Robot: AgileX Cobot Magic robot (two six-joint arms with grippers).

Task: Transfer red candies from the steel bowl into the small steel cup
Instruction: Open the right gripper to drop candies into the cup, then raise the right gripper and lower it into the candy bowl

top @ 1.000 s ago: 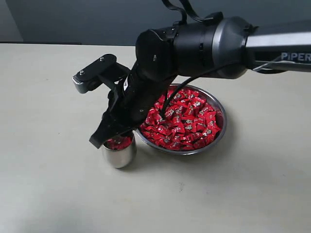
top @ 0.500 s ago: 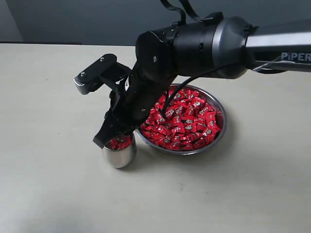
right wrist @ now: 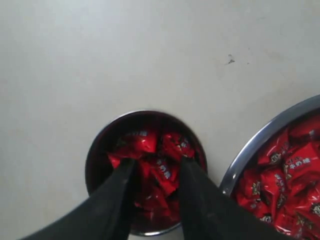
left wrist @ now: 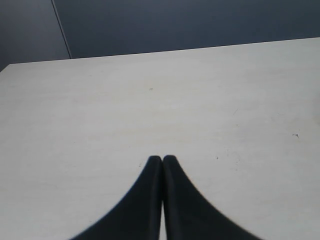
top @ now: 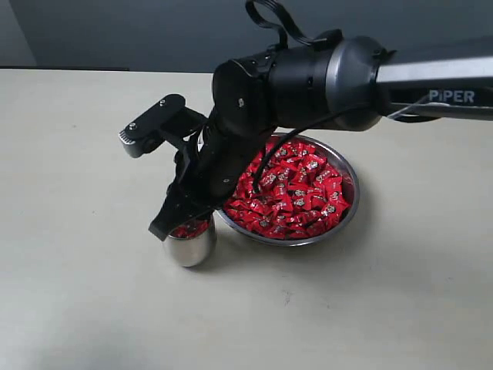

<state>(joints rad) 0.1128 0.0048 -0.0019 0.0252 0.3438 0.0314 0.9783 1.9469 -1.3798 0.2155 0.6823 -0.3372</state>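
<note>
The steel bowl [top: 350, 202] holds a heap of red candies [top: 296, 189]. Close by its left side stands the small steel cup [top: 189, 248], filled with red candies up to near its rim. My right gripper [top: 174, 222] hangs right over the cup's mouth. In the right wrist view this gripper [right wrist: 157, 165] is open, its fingers spread above the candies [right wrist: 142, 142] in the cup [right wrist: 95, 150], and nothing is pinched between them. The bowl's rim [right wrist: 260, 137] shows beside it. My left gripper [left wrist: 162, 159] is shut and empty over bare table, away from both vessels.
The right arm's black wrist and its camera bracket [top: 150, 123] overhang the bowl's left half and the cup. The pale tabletop [top: 85, 293] spreads on all sides, with a dark wall [top: 139, 31] behind its far edge.
The right gripper has shifted slightly to the right over the cup, and the wrist has turned a little. The cup and the bowl have stayed put.
</note>
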